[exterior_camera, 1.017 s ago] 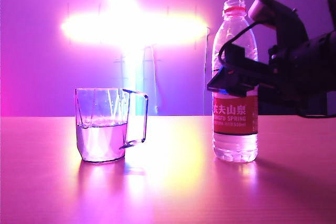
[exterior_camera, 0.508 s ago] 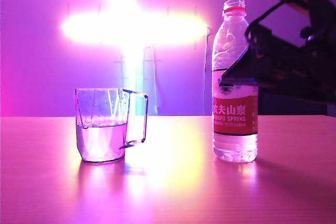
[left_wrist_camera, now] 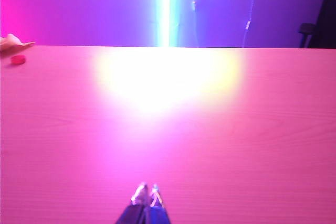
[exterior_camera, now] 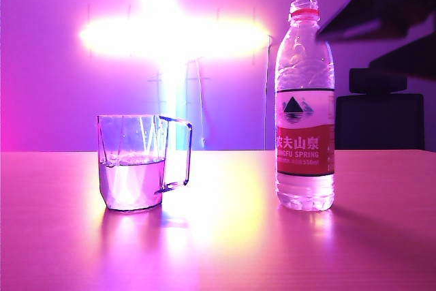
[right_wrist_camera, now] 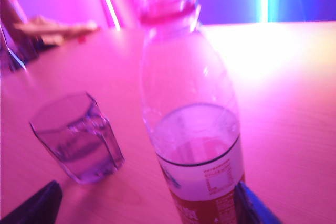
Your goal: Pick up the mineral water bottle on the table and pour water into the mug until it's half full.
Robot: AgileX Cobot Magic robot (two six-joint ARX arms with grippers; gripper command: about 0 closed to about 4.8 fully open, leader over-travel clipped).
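The mineral water bottle [exterior_camera: 304, 107] stands upright on the table [exterior_camera: 225, 250], right of the mug [exterior_camera: 133, 161]. Water [exterior_camera: 133, 182] fills the mug to about mid height. My right arm [exterior_camera: 388, 5] is a dark shape high at the right, nearer the camera than the bottle and clear of it. In the right wrist view the right gripper [right_wrist_camera: 144, 208] is open wide, one of its fingers [right_wrist_camera: 37, 205] far from the other. The bottle [right_wrist_camera: 194, 129] and the mug [right_wrist_camera: 79, 137] stand ahead of it. My left gripper [left_wrist_camera: 147, 195] is shut over the bare table [left_wrist_camera: 173, 129].
A small red object [left_wrist_camera: 18, 60] lies near the table's far edge, beside a pale shape [left_wrist_camera: 13, 42]. A dark chair [exterior_camera: 381, 117] stands behind the table at the right. Bright lights glare off the tabletop.
My right arm has lifted up and to the right, away from the bottle, and its label is now uncovered. The bottle and the mug have not moved.
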